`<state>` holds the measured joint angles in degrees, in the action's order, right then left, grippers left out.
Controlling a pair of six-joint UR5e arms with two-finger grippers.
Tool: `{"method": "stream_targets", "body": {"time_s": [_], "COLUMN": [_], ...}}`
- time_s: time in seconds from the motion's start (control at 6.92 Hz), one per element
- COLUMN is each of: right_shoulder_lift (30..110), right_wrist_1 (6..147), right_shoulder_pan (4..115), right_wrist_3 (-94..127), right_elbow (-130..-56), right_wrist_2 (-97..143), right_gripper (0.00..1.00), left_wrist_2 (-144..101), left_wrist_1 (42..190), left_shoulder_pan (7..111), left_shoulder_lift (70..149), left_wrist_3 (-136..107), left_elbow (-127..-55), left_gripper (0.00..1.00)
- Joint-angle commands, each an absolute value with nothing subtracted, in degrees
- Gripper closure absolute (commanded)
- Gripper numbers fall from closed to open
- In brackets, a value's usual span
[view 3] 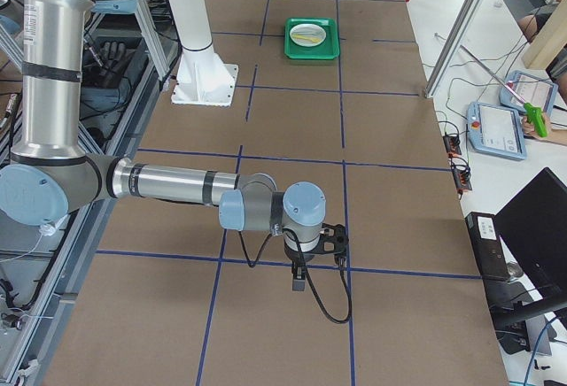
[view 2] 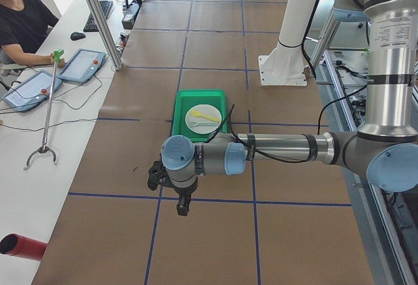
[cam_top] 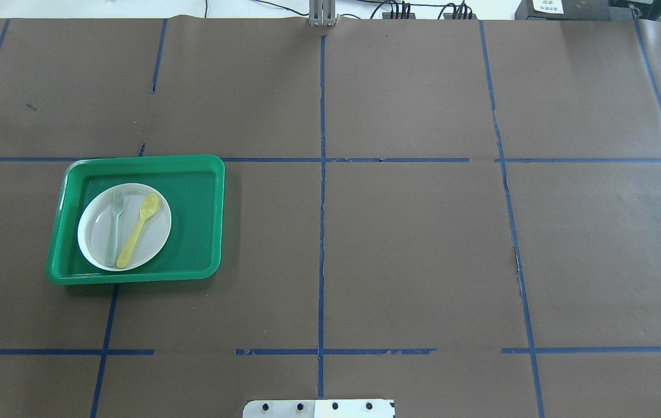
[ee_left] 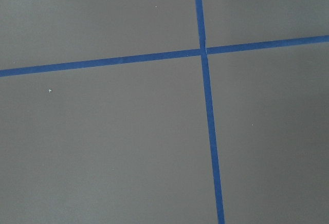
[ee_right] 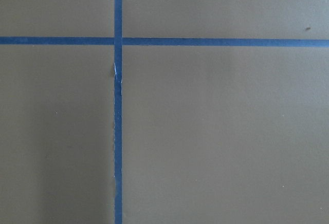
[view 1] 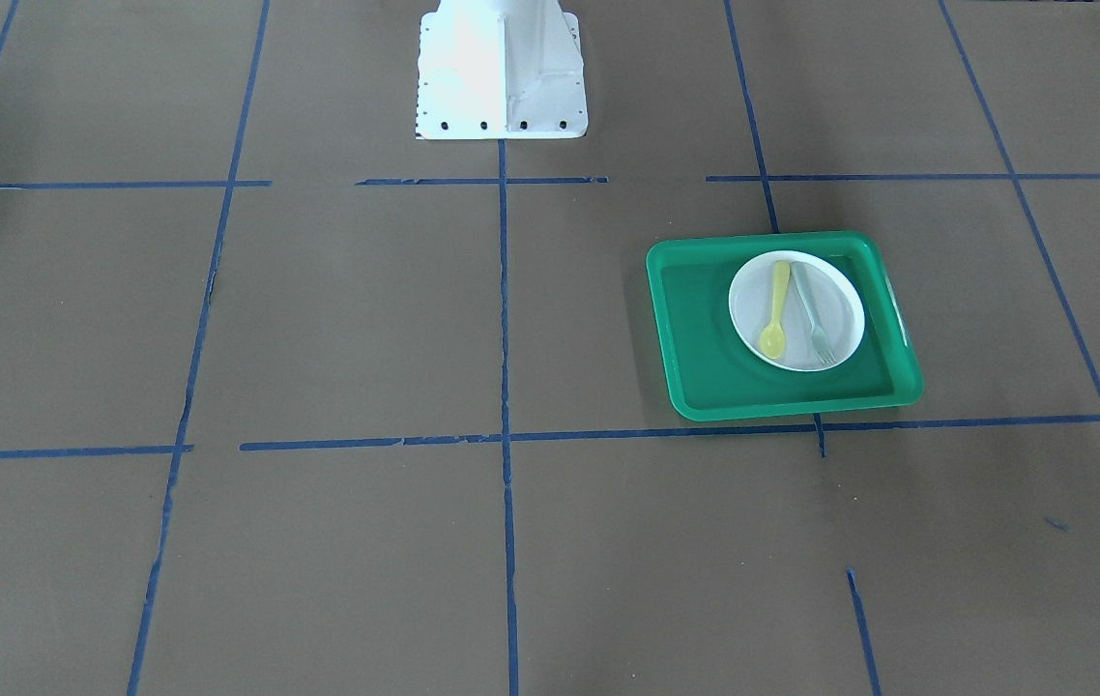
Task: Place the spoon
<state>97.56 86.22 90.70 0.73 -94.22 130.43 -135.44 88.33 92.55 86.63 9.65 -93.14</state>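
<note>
The pale-yellow spoon lies on a white plate beside a grey-green fork. The plate sits in a green tray on the robot's left side of the table. In the overhead view the spoon lies slanted on the plate, right of the fork. My left gripper shows only in the exterior left view, hanging over bare table well short of the tray. My right gripper shows only in the exterior right view, far from the tray. I cannot tell whether either is open or shut.
Brown paper with a blue tape grid covers the table. The white robot base stands at the middle of the robot's edge. A person sits at a side desk with tablets. Both wrist views show only paper and tape lines.
</note>
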Motion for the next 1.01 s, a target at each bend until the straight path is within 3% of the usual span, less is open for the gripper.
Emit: {"method": "stream_targets", "body": {"time_s": [0.0, 0.43, 0.58, 0.87], "right_shoulder_lift": [97.6, 97.6, 97.6, 97.6], "right_wrist_1": [86.2, 86.2, 86.1, 86.1], "right_shoulder_pan": [90.7, 90.7, 90.7, 90.7], "right_wrist_3": [0.8, 0.8, 0.8, 0.8], "right_elbow": [-94.2, -94.2, -94.2, -94.2], "right_wrist_2": [130.4, 130.4, 130.4, 130.4], "right_gripper": [0.0, 0.0, 0.0, 0.0], "left_wrist_2": [-135.4, -135.6, -135.4, -135.2], "left_wrist_1": [88.3, 88.3, 88.3, 88.3], "left_shoulder_pan": [92.5, 92.5, 91.5, 78.4], "left_shoulder_lift": [87.4, 90.3, 90.9, 92.3], "left_wrist_3": [9.3, 9.0, 6.7, -15.4], "left_elbow": [-93.3, -94.0, -97.9, -107.7], "left_gripper": [0.0, 0.0, 0.0, 0.0]}}
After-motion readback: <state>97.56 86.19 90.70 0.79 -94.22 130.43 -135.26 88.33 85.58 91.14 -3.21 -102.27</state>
